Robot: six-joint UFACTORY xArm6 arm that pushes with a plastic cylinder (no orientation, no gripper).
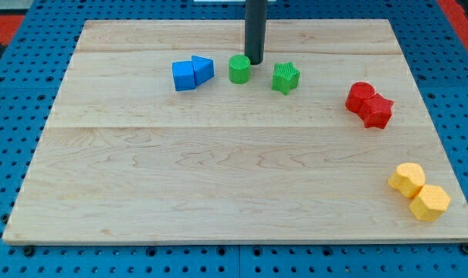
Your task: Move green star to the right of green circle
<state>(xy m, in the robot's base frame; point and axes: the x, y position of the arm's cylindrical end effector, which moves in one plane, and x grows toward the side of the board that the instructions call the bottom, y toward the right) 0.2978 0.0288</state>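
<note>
The green star (285,77) lies on the wooden board near the view's top, to the right of the green circle (239,69), with a small gap between them. My tip (254,62) rests on the board just above that gap, close to the green circle's upper right edge and up-left of the star. It touches neither block clearly.
Two blue blocks (192,73) sit touching each other left of the green circle. Two red blocks (368,104) lie together at the right. Two yellow blocks (419,192) lie near the board's lower right corner. The board's edge (242,241) runs along the bottom.
</note>
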